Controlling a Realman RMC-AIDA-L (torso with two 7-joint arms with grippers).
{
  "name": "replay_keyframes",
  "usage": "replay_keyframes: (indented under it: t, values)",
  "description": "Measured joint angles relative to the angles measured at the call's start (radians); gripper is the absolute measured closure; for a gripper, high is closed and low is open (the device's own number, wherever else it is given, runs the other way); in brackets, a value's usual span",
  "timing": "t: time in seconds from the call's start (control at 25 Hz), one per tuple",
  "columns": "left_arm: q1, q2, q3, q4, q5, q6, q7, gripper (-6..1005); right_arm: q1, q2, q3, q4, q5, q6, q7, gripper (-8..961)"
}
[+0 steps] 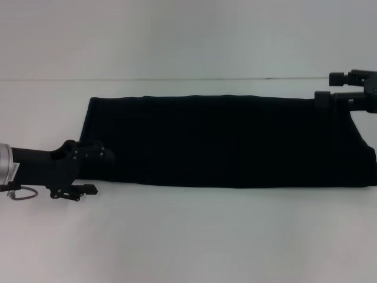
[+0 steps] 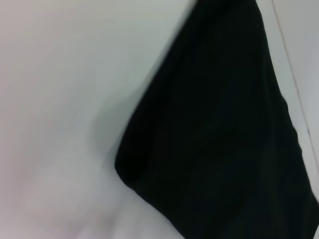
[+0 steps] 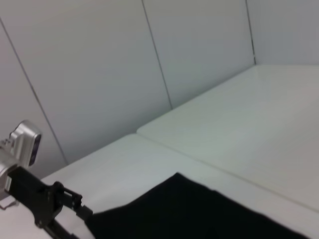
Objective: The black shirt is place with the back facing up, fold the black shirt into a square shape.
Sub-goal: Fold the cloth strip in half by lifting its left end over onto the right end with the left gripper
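The black shirt (image 1: 224,141) lies on the white table (image 1: 188,236) as a long flat band running left to right, plain side up. My left gripper (image 1: 99,154) sits low at the band's near-left corner, overlapping the cloth's edge. The left wrist view shows that corner of the shirt (image 2: 219,144) close up on the table. My right gripper (image 1: 327,86) hovers at the far-right corner with its two fingers apart, the lower one just over the cloth's edge. From the right wrist I see the shirt (image 3: 199,214) and, farther off, the left gripper (image 3: 75,211).
A seam (image 1: 177,79) crosses the table behind the shirt, with pale wall panels (image 3: 99,74) beyond. Bare white tabletop stretches in front of the shirt and to its left.
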Motion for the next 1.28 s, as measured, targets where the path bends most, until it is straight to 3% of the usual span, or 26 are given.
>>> replay_keyframes:
  t: [0.36, 1.28]
  values:
    - [0.006, 0.005, -0.133, -0.080, -0.004, -0.030, -0.029, 100, -0.005, -0.008, 0.000, -0.002, 0.062, -0.001, -0.007, 16]
    - [0.030, 0.003, -0.152, -0.083, 0.004, -0.128, -0.026, 100, -0.010, -0.001, 0.005, -0.003, 0.096, -0.001, -0.018, 17]
